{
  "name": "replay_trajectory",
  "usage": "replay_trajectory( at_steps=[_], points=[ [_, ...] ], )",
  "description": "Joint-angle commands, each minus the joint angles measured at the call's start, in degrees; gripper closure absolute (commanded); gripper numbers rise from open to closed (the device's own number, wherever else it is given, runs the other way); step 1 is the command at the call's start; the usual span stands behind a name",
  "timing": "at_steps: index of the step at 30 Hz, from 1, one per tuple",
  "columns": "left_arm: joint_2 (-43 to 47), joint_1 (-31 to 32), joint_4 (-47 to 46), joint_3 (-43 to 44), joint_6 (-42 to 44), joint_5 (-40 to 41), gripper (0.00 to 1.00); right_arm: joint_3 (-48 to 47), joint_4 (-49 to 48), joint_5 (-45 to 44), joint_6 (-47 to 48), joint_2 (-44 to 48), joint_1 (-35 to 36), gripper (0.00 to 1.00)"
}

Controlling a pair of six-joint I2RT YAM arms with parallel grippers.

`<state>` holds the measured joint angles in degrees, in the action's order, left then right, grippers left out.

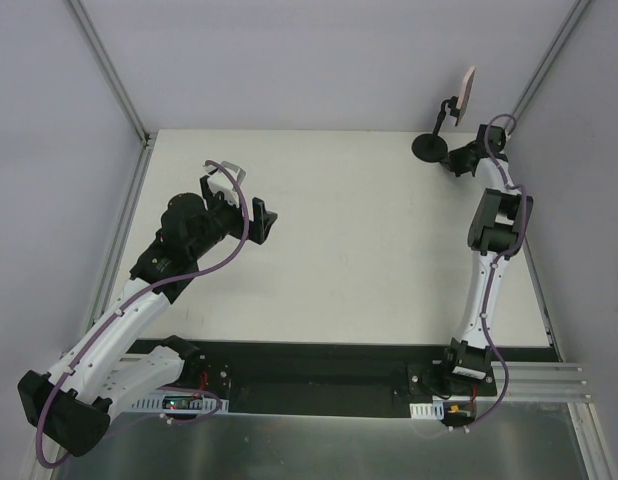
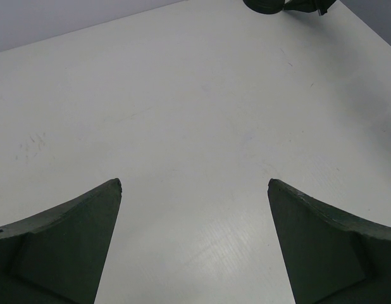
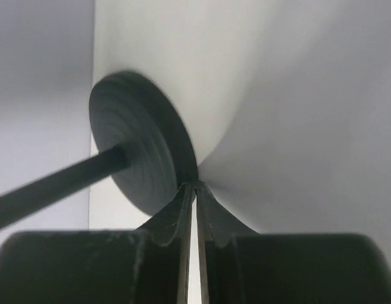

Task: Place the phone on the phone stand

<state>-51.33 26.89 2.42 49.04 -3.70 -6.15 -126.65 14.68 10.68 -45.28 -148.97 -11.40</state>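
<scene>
The right gripper point(image 3: 194, 185) has its two fingers point(image 3: 171, 221) pressed together with only a hairline slit of light between them and nothing visibly held. Their tips sit right at the rim of the round base of the phone stand point(image 3: 142, 149), possibly touching it, though the close, blurred wrist view does not settle that. The stand's post runs off toward the lower left of that frame. In the top view the phone stand is in the upper right corner of the table point(image 1: 339, 260), and the phone point(image 1: 470, 90) sits tilted in the holder at its top. The left gripper point(image 2: 194, 183), left of centre in the top view, is spread wide over the tabletop, gripping nothing, well apart from the stand.
</scene>
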Motion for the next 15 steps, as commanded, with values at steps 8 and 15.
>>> replay_trajectory(
  at_steps=[8, 15],
  points=[
    [0.44, -0.62, -1.54, 2.12, -1.04, -1.67, 0.03, -7.38, -13.36, 13.84, 12.31, -0.80, 2.96, 0.82],
    [0.71, -0.62, -1.36, 2.12, -0.95, -1.49, 0.02, 12.20, -15.30, 4.89, 18.21, 18.07, 1.03, 0.86]
  ],
)
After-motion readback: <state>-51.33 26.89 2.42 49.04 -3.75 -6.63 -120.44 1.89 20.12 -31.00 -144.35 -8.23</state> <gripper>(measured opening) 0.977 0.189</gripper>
